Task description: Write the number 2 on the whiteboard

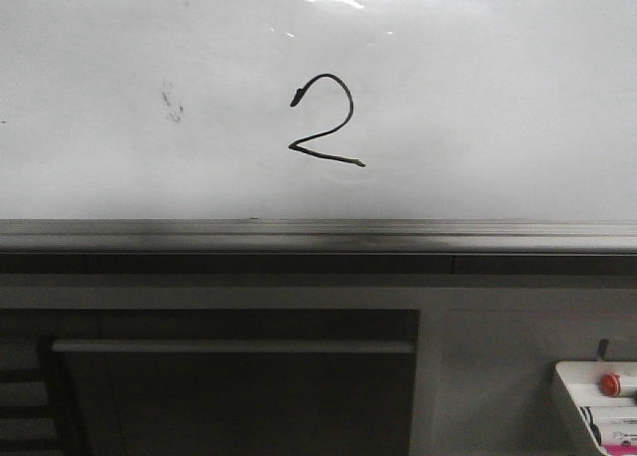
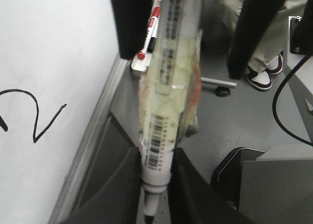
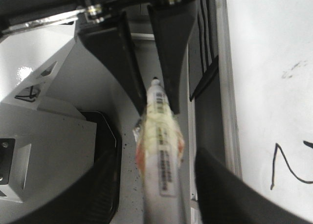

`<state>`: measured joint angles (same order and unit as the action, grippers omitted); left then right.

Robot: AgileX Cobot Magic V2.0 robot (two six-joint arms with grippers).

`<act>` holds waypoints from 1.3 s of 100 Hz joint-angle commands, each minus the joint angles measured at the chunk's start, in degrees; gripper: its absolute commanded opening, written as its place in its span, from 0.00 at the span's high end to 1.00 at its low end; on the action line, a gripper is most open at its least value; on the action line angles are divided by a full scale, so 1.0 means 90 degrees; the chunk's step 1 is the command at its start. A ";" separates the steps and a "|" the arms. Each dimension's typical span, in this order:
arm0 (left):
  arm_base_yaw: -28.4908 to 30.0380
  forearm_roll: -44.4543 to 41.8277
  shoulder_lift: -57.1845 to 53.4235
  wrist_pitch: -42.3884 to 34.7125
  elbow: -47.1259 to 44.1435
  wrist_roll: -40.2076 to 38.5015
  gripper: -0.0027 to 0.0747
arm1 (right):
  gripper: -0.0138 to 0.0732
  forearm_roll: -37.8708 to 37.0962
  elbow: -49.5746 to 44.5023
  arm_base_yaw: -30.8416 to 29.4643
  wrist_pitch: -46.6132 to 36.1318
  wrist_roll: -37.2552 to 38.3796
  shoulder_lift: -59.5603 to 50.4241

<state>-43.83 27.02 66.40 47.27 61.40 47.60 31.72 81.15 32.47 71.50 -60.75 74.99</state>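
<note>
The whiteboard [image 1: 478, 98] carries a finished number 2 [image 1: 324, 122] near its middle. Off the board, the left hand [image 2: 155, 172] clenches the marker [image 2: 168, 87]; whether the right hand [image 3: 146, 82] grips is unclear.

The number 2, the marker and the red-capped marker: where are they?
number 2 [image 1: 325, 120], front view, its diagonal stroke.
marker [image 2: 157, 158], left wrist view, barcode label.
red-capped marker [image 1: 609, 384], front view, its top.

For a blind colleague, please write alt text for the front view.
A thin black hand-drawn number 2 sits near the middle of a large glossy white whiteboard, above its grey metal lower rail. Faint dark smudge specks lie to its left; a small white tray with a red-capped marker shows at lower right.
</note>
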 commanded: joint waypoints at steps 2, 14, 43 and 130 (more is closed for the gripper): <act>-0.0034 -0.0132 -0.0137 -0.0315 0.0217 -0.0135 0.99 | 0.40 0.0077 0.0322 -0.0163 0.0123 0.0104 -0.0268; -0.0034 -0.0843 -0.0137 -0.0315 0.0217 -0.0887 0.99 | 0.40 -0.0215 0.0483 -0.0558 0.0137 0.0775 -0.0563; 0.0148 -0.3003 -0.0335 -0.0879 -0.0548 -0.3390 0.99 | 0.40 -0.1219 -0.0122 -0.1599 -0.0022 0.2408 -0.1756; 0.3485 -0.1806 -0.0039 -0.3138 -0.1678 -0.4230 0.99 | 0.40 -0.1194 -0.2378 -0.1828 -0.1182 0.2611 -0.2959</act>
<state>-12.51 9.87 66.17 22.85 44.98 10.08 19.79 58.51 16.48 64.02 -37.46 48.79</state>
